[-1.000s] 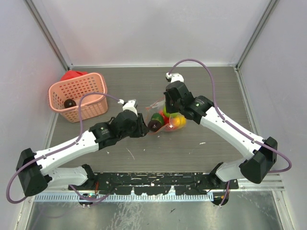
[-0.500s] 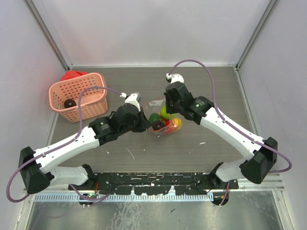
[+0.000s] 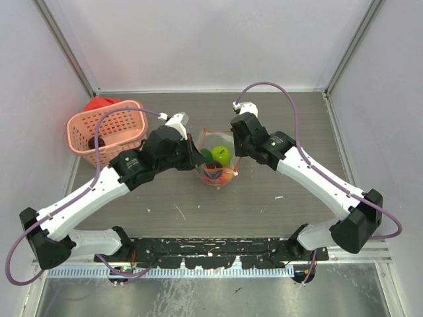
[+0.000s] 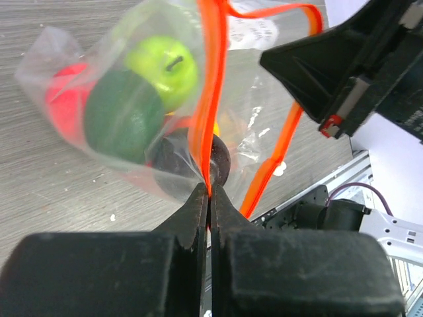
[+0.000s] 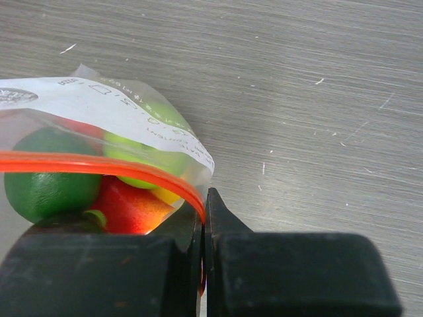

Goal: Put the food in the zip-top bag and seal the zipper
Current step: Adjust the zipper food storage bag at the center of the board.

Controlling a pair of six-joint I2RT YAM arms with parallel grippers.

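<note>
The zip-top bag (image 3: 217, 162) hangs between both grippers with its mouth open upward. The food is inside it: a light green apple (image 4: 162, 63), a dark green piece (image 4: 122, 115), a red piece (image 4: 66, 105) and a dark purple-brown piece (image 4: 221, 158). My left gripper (image 4: 210, 191) is shut on the red-orange zipper (image 4: 208, 99) at the bag's left end, also seen from above (image 3: 196, 156). My right gripper (image 5: 203, 198) is shut on the zipper (image 5: 99, 165) at the right end, also seen from above (image 3: 236, 153). The two zipper tracks stand apart.
A pink lattice basket (image 3: 109, 132) stands at the far left with a dark toy (image 3: 96, 141) inside. A red object (image 3: 99, 103) sits behind the basket. Grey walls close in the table on three sides.
My left gripper has moved toward the far side with the bag. The bag went from lying slumped to hanging upright, mouth spread open, and the food has settled to its bottom.
</note>
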